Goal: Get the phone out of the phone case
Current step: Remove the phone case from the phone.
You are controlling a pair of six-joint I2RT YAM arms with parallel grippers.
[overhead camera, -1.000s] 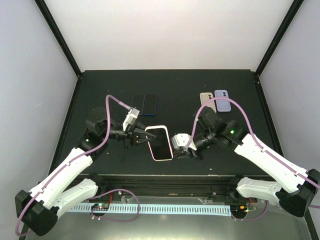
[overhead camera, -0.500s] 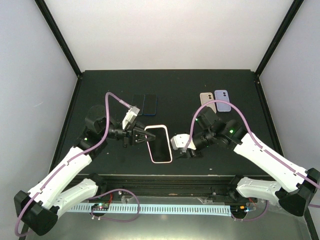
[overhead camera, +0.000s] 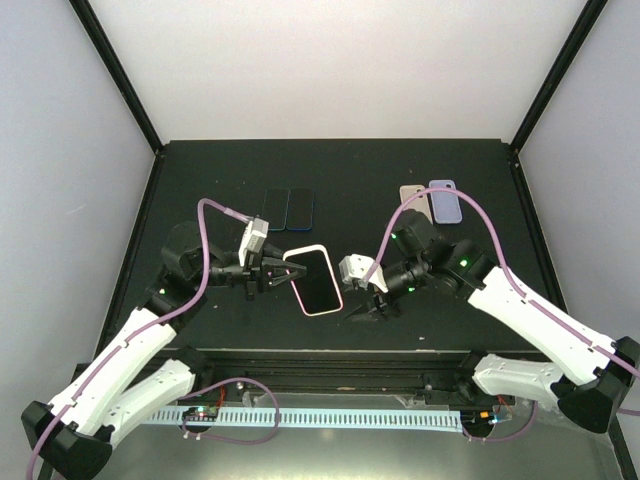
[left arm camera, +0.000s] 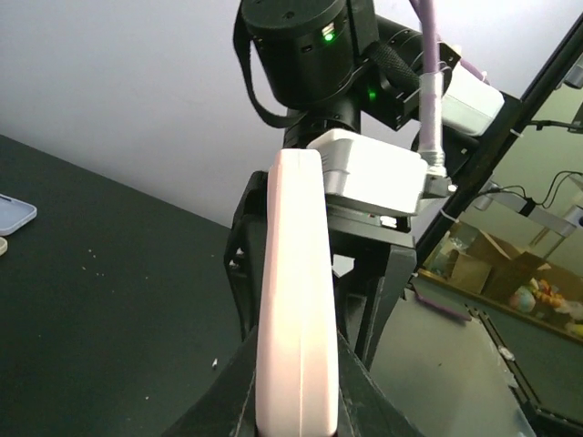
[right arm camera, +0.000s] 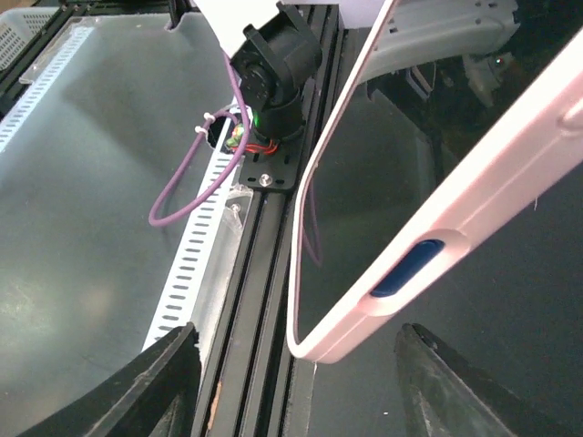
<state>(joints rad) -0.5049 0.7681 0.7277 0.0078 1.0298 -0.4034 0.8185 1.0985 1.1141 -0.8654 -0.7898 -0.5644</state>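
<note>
The phone [overhead camera: 313,281], dark screen up, sits inside the pink phone case [right arm camera: 510,155] and is held just above the table near its front. My left gripper [overhead camera: 276,272] is shut on the case's left end; the left wrist view shows the pink case edge [left arm camera: 296,309] clamped between the jaws of the left gripper [left arm camera: 293,387]. My right gripper [overhead camera: 368,298] is just right of the phone, open and not touching it. In the right wrist view the right gripper [right arm camera: 310,382] has its fingers [right arm camera: 168,387] spread wide, the case's rounded corner a little ahead of them.
Two dark phones [overhead camera: 288,208] lie side by side at the back centre. A beige case [overhead camera: 410,196] and a lavender case [overhead camera: 446,201] lie at the back right. The table's front rail [right arm camera: 264,273] runs just under the phone's near corner.
My right gripper has opened, let go of the phone's right edge and drawn back a little. The left gripper has carried the phone slightly left and back.
</note>
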